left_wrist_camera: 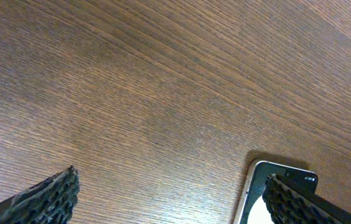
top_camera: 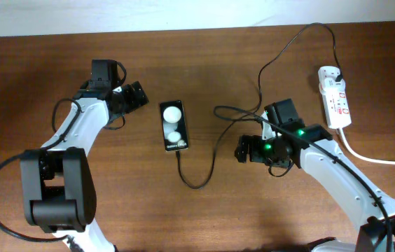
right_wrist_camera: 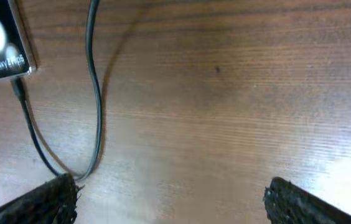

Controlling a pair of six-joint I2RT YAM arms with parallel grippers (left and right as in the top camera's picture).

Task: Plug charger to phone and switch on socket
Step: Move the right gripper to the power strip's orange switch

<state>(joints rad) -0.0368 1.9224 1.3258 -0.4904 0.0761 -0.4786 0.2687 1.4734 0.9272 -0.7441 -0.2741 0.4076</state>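
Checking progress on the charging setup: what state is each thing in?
Phone: flat, face up, connector at its port, apparently plugged in.
Charger: slack, other end in the socket.
Socket: switch position unreadable.
Left end effector: open, empty.
Right end effector: open, empty.

The overhead camera looks straight down from well above the table (top_camera: 204, 210), taking in both arms and the far edge. The left wrist camera sits close over the table, facing down past the left gripper (left_wrist_camera: 169, 202), whose fingertips (left_wrist_camera: 48, 199) fill the bottom corners; a corner of the phone (left_wrist_camera: 254, 205) shows at lower right. The right wrist camera is equally near, behind the right gripper (right_wrist_camera: 169, 199), with the phone's end at upper left and the charger (right_wrist_camera: 94, 93) looping beside it. All three views share the phone; overhead and right wrist share the charger loop.
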